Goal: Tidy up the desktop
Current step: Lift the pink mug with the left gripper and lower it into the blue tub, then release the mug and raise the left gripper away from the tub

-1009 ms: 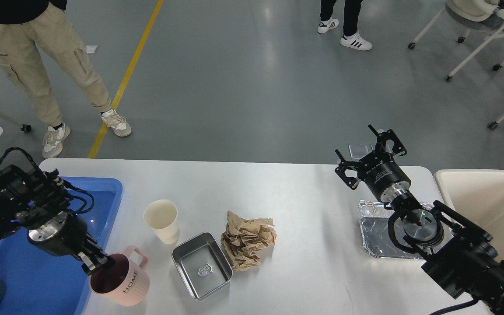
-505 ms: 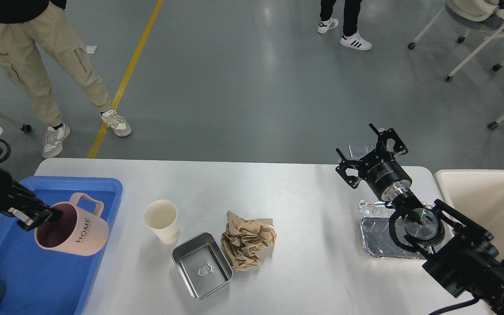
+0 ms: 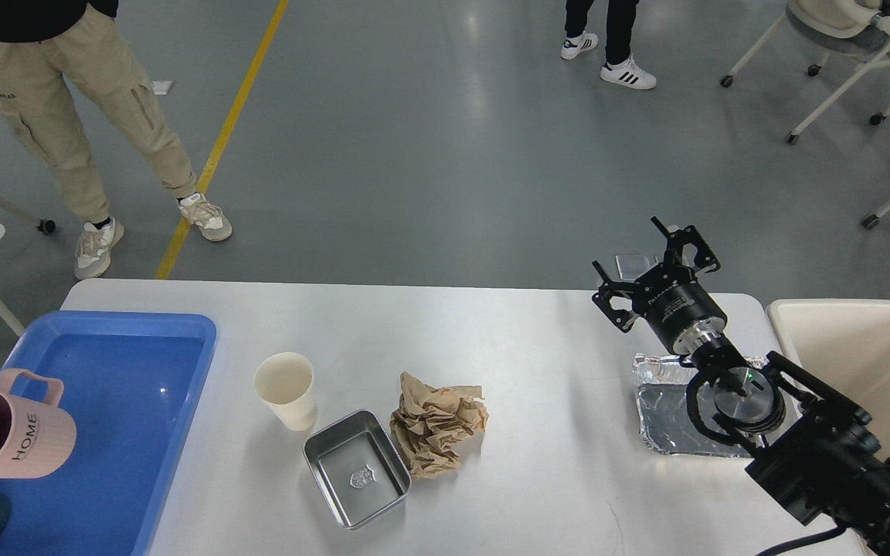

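Pink mug (image 3: 12, 434) over blue tray's (image 3: 182, 401) left edge; right tool (image 3: 655, 266) agape above desktop (image 3: 538, 347).

Pink mug (image 3: 12, 432), far left edge over blue tray (image 3: 105, 432): "HOME" in dark capitals on side, letters tilted. Small embossed emblem inside metal tin (image 3: 357, 479), illegible. Print on right gripper body too small to read.

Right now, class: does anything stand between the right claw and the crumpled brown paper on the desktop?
Nothing visible does. Bare desktop lies between the right claw and the crumpled brown paper; the foil tray sits nearer the robot, off that line.
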### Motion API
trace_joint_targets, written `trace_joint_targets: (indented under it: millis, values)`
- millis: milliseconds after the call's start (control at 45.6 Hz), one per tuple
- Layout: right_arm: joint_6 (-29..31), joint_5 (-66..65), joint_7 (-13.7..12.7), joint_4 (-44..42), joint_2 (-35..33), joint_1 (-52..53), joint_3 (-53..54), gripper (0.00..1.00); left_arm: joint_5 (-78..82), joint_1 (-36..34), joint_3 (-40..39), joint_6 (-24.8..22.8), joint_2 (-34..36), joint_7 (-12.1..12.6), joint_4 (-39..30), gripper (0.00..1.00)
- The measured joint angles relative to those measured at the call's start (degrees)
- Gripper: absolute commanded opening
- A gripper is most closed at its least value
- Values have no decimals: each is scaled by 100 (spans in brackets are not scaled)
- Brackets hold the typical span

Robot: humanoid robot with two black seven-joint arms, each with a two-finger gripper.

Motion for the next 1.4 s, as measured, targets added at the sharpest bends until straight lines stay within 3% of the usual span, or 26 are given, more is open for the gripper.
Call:
trace_joint_targets:
  millis: [329,724,1163,1273,1360,1404]
  values:
    - [6,0,0,8,0,2,4,100,124,738,0,691,-456,267,758,2]
    - [15,0,0,8,-9,-30,4,100,312,1189,5,785,-1314,344,1268,3]
    - [16,0,7,-5,-6,-14,20,100,443,1711,9,947,-1818,349,1578,6]
    - [16,0,7,-9,-6,-16,14,100,444,1717,5,952,-1836,349,1593,14]
    - [16,0,9,-9,-7,-35,12,100,403,1717,-10,952,-1838,346,1595,48]
    - [16,0,10,-9,-7,-44,12,100,370,1716,-32,952,-1841,344,1595,58]
